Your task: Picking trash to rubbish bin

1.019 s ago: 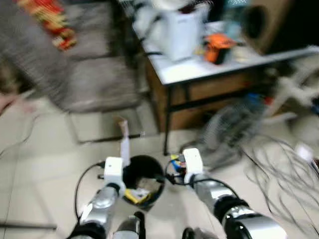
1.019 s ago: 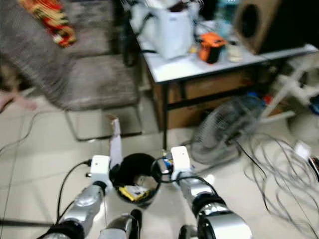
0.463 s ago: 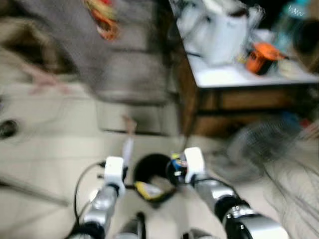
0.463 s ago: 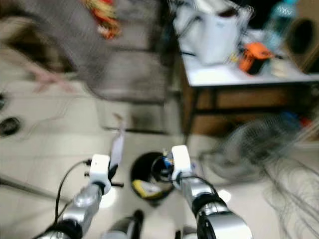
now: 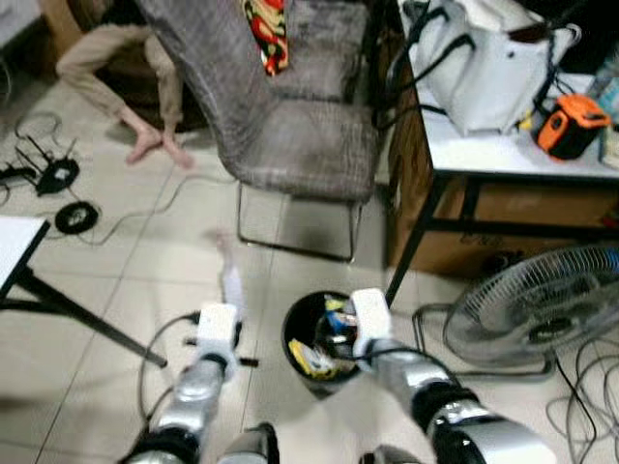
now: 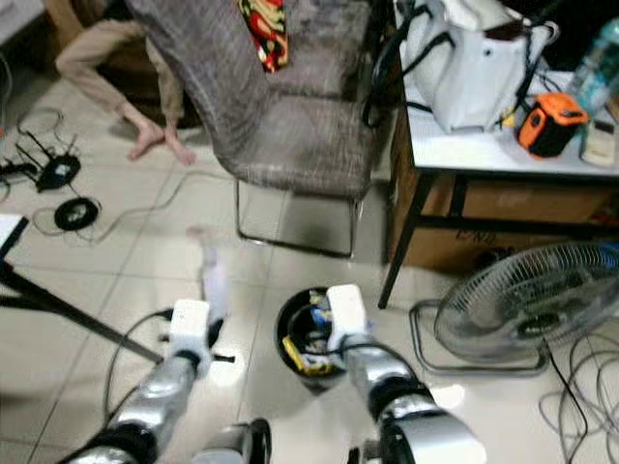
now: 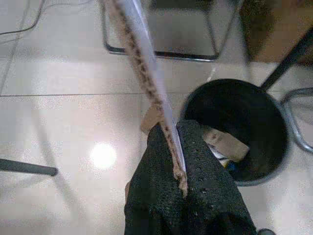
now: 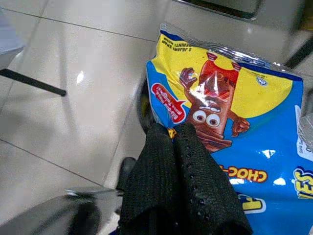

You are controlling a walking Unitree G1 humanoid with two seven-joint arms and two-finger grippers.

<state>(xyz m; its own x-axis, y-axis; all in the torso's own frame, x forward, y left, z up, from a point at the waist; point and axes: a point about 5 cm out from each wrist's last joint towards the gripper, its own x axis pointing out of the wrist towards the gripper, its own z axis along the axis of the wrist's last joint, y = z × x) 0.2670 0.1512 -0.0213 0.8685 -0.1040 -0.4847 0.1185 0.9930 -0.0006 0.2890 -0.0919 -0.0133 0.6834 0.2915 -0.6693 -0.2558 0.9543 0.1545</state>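
- Down on the tiled floor [image 5: 87, 290], the black rubbish bin [image 5: 302, 333] stood between both arms, already holding wrappers.
- The right gripper [image 8: 177, 139] had its fingers pinched tight on a blue-and-yellow snack packet [image 8: 234, 122], held over the bin's rim.
- The left gripper [image 7: 171, 142] was clamped on a thin strip of cardboard [image 7: 142, 63], at the bin's nine o'clock.
- At twelve o'clock stood a grey chair [image 5: 290, 126]; at three, a fan [image 5: 532, 309].

Glossy pale floor tiles [image 5: 116, 280], a crinkly shiny plastic snack wrapper [image 8: 234, 127], rough woven grey chair cloth [image 5: 290, 145].
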